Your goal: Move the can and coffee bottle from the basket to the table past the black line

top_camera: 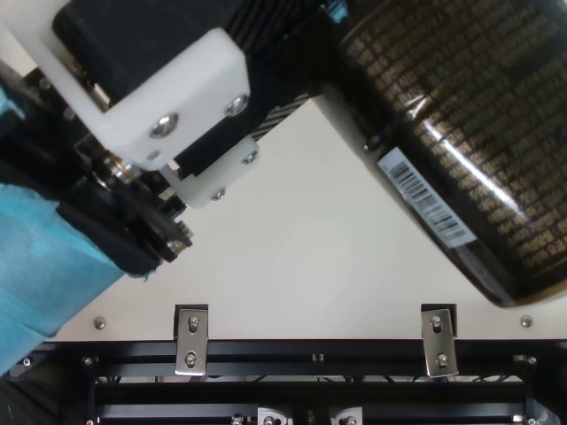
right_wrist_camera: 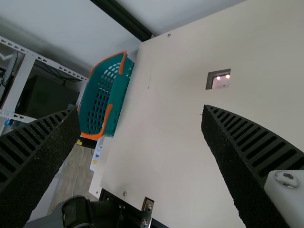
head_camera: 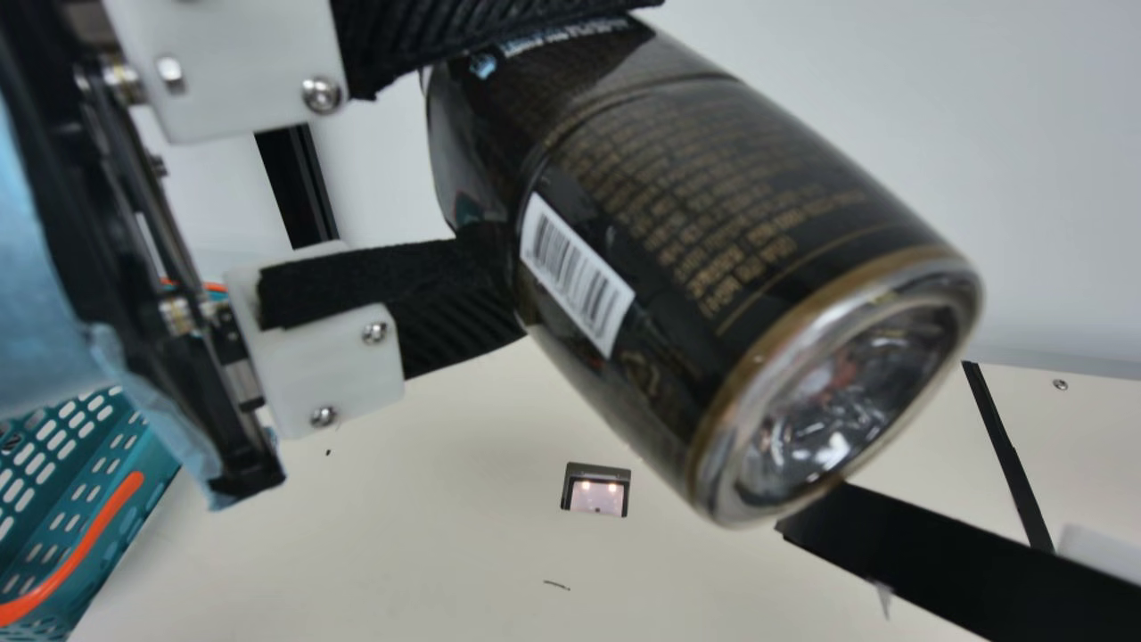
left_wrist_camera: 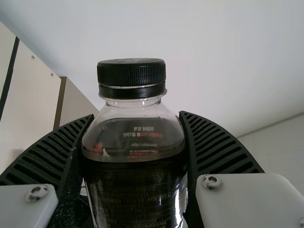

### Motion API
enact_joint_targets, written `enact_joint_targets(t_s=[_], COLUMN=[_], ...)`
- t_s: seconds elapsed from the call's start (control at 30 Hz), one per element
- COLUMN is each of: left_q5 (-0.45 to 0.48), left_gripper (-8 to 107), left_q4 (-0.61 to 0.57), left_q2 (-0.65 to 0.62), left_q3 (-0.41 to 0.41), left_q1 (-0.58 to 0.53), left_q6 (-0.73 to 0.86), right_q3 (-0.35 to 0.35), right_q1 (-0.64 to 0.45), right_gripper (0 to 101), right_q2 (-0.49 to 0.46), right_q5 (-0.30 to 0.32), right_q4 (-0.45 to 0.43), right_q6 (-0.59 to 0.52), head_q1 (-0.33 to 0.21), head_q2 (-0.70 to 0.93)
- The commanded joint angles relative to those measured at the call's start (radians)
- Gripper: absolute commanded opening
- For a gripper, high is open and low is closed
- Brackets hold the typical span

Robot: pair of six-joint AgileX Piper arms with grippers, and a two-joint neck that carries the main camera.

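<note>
My left gripper (head_camera: pixel 562 178) is shut on the coffee bottle (head_camera: pixel 713 232), holding it tilted high over the table, its clear base toward the main camera. In the top view the dark bottle (top_camera: pixel 461 124) covers the upper right. The left wrist view shows the black cap upright above the fingertips of the left gripper (left_wrist_camera: pixel 135 137). A black finger of my right gripper (head_camera: pixel 972 571) reaches in at the main view's lower right, partly behind the bottle. In the right wrist view the right gripper (right_wrist_camera: pixel 142 114) stands open over the table. The basket (head_camera: pixel 80 499) is at the main view's left edge.
The thin black line (head_camera: pixel 1007 455) crosses the cream table (head_camera: pixel 428 535) at the right. A small dark-framed square (head_camera: pixel 596 490) sits in the tabletop. In the right wrist view, the teal basket (right_wrist_camera: pixel 121 97) with orange handles is at the table's edge, beside a metal rack (right_wrist_camera: pixel 23 80).
</note>
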Motion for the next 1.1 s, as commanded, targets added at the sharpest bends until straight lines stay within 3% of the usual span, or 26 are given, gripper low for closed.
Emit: enact_joint_targets(t_s=[0.0, 0.47, 0.6, 0.8, 1.07], left_q5=[0.0, 0.0, 0.009, 0.037, 0.117], left_gripper=[10, 10, 10, 10, 10], left_q4=[0.0, 0.0, -0.047, -0.124, -0.265], left_q2=[0.0, 0.0, 0.003, 0.005, 0.015], left_q3=[0.0, 0.0, 0.01, 0.04, 0.092], left_q1=[0.0, 0.0, 0.031, 0.151, 0.397], left_q6=[0.0, 0.0, 0.046, 0.126, 0.31], right_q3=[0.0, 0.0, 0.0, 0.0, 0.0], right_q1=[0.0, 0.0, 0.0, 0.0, 0.0], right_gripper=[101, 101, 101, 101, 101], right_q2=[0.0, 0.0, 0.0, 0.0, 0.0], right_q5=[0.0, 0.0, 0.0, 0.0, 0.0], right_q4=[0.0, 0.0, 0.0, 0.0, 0.0], right_q6=[0.0, 0.0, 0.0, 0.0, 0.0], head_q1=[-0.032, -0.032, -0.032, -0.032, -0.032], head_q2=[0.011, 0.011, 0.011, 0.011, 0.011])
